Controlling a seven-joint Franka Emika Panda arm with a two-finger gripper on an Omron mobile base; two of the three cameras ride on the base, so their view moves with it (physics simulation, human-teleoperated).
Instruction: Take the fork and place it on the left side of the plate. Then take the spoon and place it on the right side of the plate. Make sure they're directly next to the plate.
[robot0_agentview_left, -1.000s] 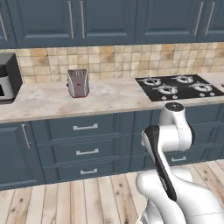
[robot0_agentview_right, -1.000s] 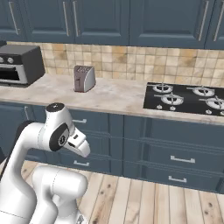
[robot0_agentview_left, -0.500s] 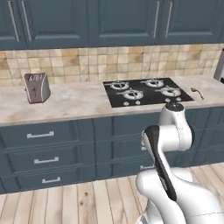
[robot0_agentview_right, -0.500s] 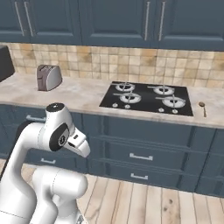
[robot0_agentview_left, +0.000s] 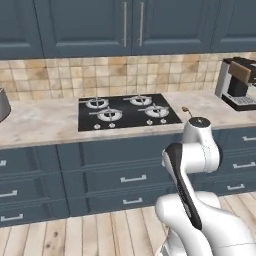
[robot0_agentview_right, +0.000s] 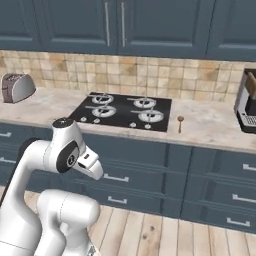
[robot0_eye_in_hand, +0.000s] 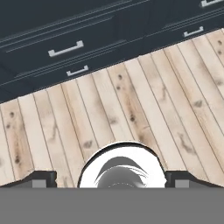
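The spoon (robot0_agentview_right: 180, 122) is a small wooden one lying on the pale counter just right of the cooktop; the left base view has the spoon (robot0_agentview_left: 186, 110) behind the top of my arm. Neither the fork nor the plate is in view. My arm is folded close to the base, well below and in front of the counter. In the hand view my gripper (robot0_eye_in_hand: 112, 178) points down at the wooden floor, open, its dark fingertips (robot0_eye_in_hand: 41, 177) wide apart with nothing between them.
A black gas cooktop (robot0_agentview_left: 127, 111) sits in the counter's middle. A coffee machine (robot0_agentview_left: 239, 82) stands at the far right and a toaster (robot0_agentview_right: 17, 86) at the far left. Dark blue drawers (robot0_eye_in_hand: 65, 48) run under the counter, above the plank floor (robot0_eye_in_hand: 131, 109).
The base has driven right along the counter: the toaster and cooktop slid left in both views, and the spoon and coffee machine came in. The arm's pose and open gripper are unchanged.
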